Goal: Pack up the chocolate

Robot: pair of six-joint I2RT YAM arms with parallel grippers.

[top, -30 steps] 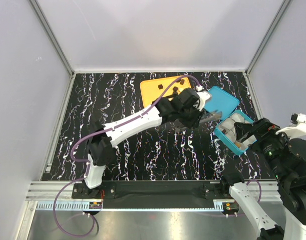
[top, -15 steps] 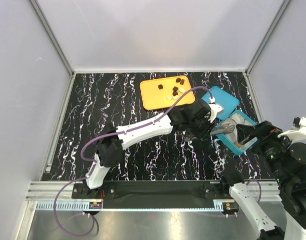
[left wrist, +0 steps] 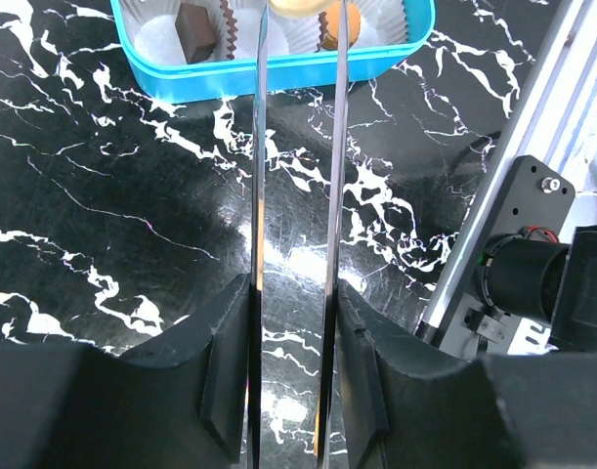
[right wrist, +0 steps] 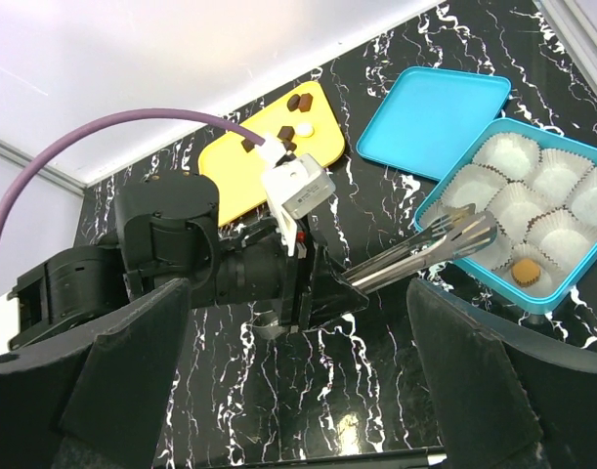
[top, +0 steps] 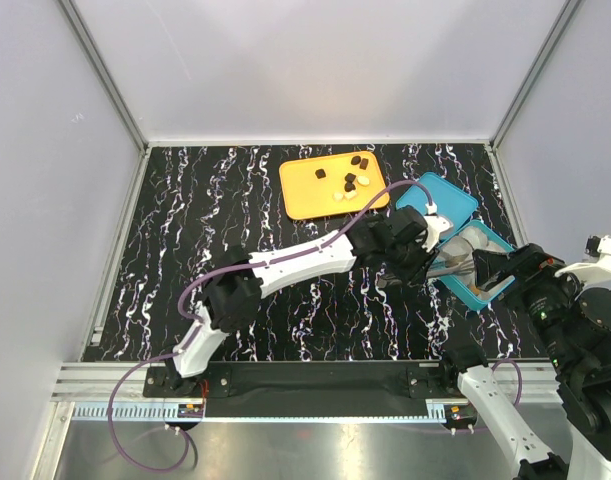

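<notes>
Inside the teal box [left wrist: 278,70] sits a dark chocolate [left wrist: 192,34]; the left gripper [left wrist: 303,10] clamps metal tongs.

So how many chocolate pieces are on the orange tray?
8 on the orange tray: five dark pieces, one mid-tray, two at the far right corner, two nearer; three cream pieces close by. None looks hidden.

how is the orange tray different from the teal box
The orange tray is flat; the teal box has raised walls. Chocolate pieces lie loose on the tray; the box holds white paper cups, most visible ones empty. The tray sits farther back, the box nearer and to its right. Both are rounded rectangles on the marbled table.
</notes>
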